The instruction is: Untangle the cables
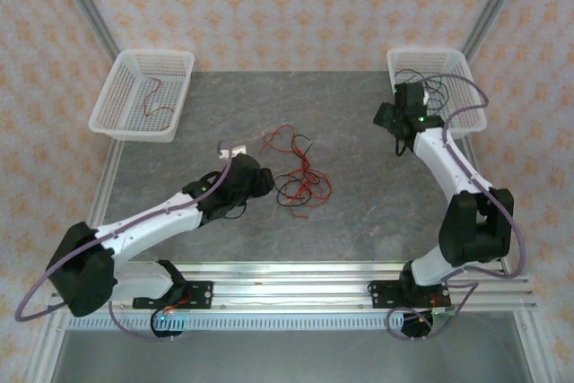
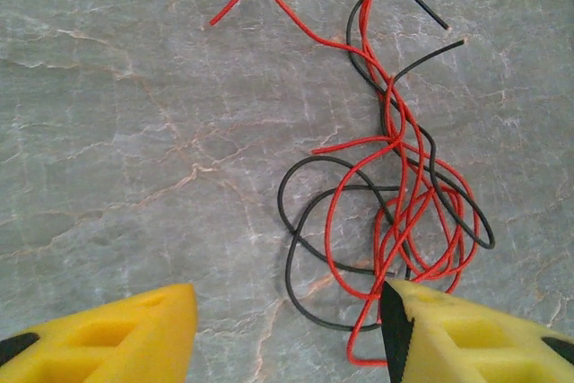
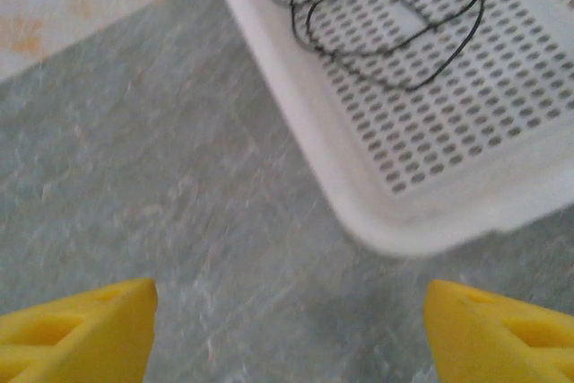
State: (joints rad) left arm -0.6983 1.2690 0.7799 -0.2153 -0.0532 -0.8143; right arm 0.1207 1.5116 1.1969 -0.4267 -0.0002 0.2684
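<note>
Centrally on the grey table (image 2: 134,132) lies the tangle of cables (image 2: 392,143), red and black strands looped through one another. In the top view it is a small knot (image 1: 300,187) just ahead of the left arm's dark wrist, which covers its own fingers there. The upper red ends run off the top edge of the left wrist picture.

From the left wrist, the left gripper (image 2: 287,334) hangs well above the table beside the tangle with its jaws well apart. Only the yellow fingers (image 2: 117,338) show, cut off by the bottom edge. A black loop curves into the gap, and the right-hand tip overlaps a red strand; whether it touches cannot be told.

One red cable (image 1: 154,98) lies in the left basket (image 1: 117,109). A black cable (image 3: 395,6) sits coiled in the right basket (image 3: 377,213), its top cropped. The right gripper (image 3: 291,329) hovers over bare table just beside that basket's corner, jaws wide apart and holding nothing; the picture is blurred.
</note>
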